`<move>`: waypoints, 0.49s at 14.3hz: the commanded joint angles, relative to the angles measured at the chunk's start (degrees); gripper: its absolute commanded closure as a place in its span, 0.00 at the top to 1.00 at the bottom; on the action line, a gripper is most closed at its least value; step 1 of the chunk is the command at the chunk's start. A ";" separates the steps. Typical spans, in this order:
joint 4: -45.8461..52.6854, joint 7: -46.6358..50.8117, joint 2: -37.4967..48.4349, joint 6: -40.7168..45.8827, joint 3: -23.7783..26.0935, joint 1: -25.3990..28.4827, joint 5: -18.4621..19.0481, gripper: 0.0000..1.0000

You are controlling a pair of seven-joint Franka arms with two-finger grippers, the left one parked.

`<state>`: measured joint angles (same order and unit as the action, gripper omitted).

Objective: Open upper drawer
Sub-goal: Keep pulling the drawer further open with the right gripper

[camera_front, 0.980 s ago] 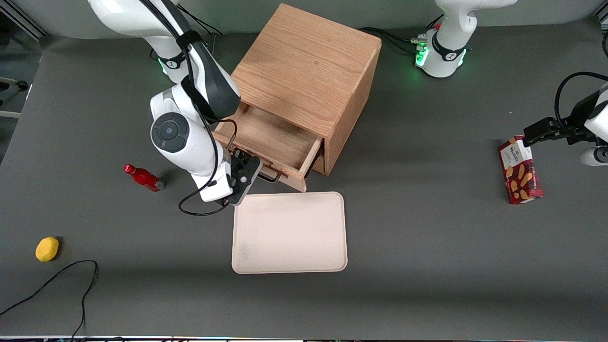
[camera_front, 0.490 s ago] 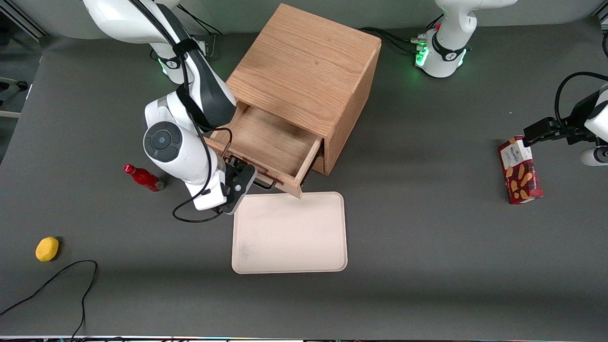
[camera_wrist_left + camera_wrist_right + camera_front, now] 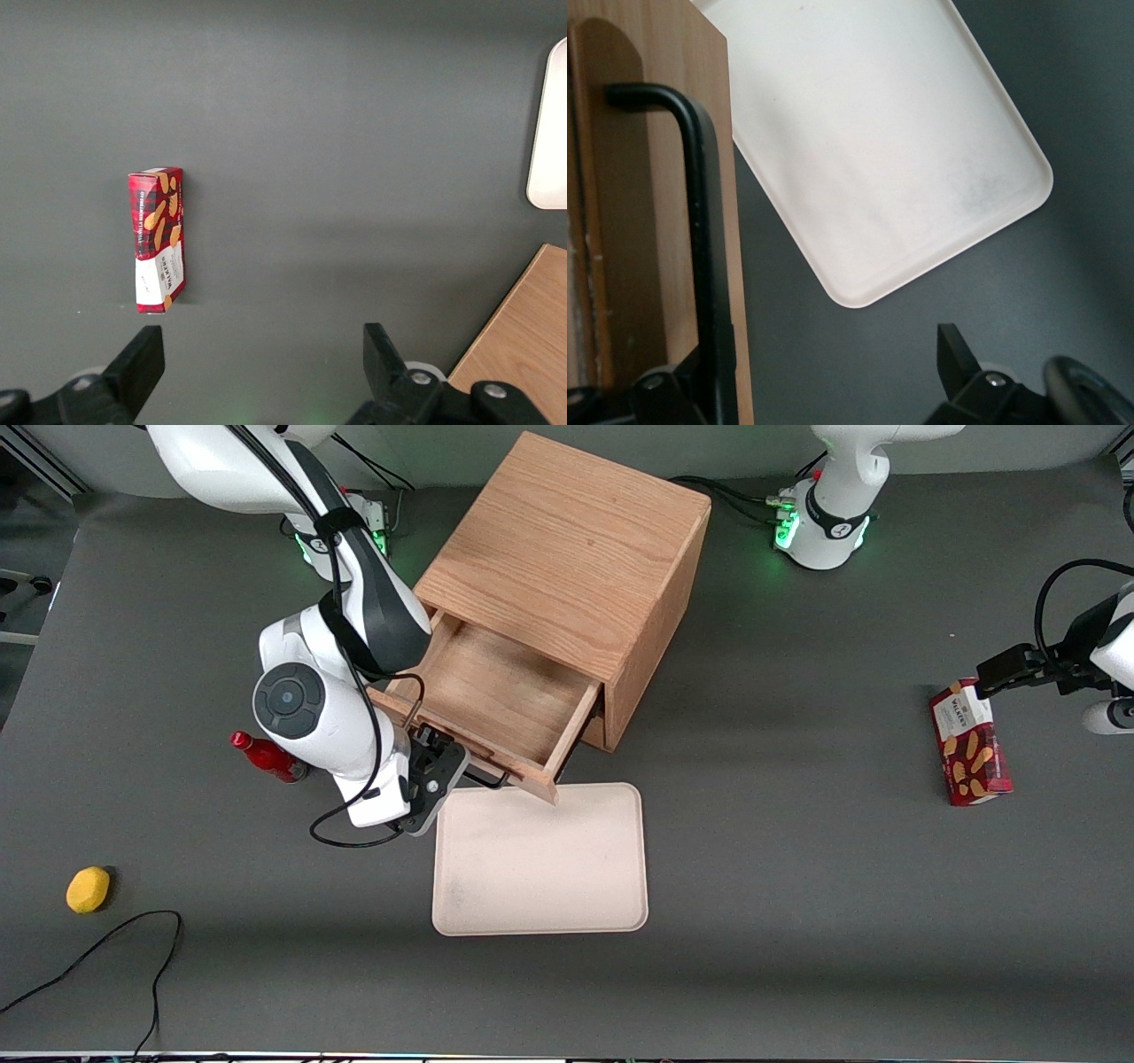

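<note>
1. My gripper [image 3: 443, 766] hung just in front of the upper drawer [image 3: 496, 700], near the middle of the front frame and well above the desk [image 3: 797, 921].
2. Fingers were spread wide apart, clamped on nothing! The wrist view showed my gripper [image 3: 824, 345] with dark desk between the tips.
3. The thin black handle [image 3: 704, 221] ran down the light oak front, right alongside one finger [image 3: 673, 390]. I could not tell whether they touched.
4. The upper drawer stood pulled well out of the oak cabinet [image 3: 567, 558], its wooden box open to the camera with nothing in it.
5. From the front, the handle [image 3: 487, 781] sat at the drawer's leading edge, just above the rim of the cream tray [image 3: 540, 859].
6. That tray lay flat on the desk, nearer the front camera than the cabinet. One of its rounded corners [image 3: 850, 297] showed from my wrist.
7. A red bottle [image 3: 266, 756] lay on the desk beside my arm.
8. A yellow lump [image 3: 88, 889] sat low in the frame, toward the working arm's end.
9. A red biscuit box [image 3: 970, 744] lay toward the parked arm's end, well apart from the cabinet.
</note>
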<state>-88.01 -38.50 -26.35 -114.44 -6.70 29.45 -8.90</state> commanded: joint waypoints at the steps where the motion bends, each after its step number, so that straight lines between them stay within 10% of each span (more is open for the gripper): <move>1: 2.58 -1.40 -1.51 1.42 -0.16 -1.41 -0.16 1.00; 7: 3.98 -1.32 -2.21 2.38 -0.16 -2.12 -0.95 1.00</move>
<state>-86.94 -38.50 -26.98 -113.50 -6.72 27.95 -9.02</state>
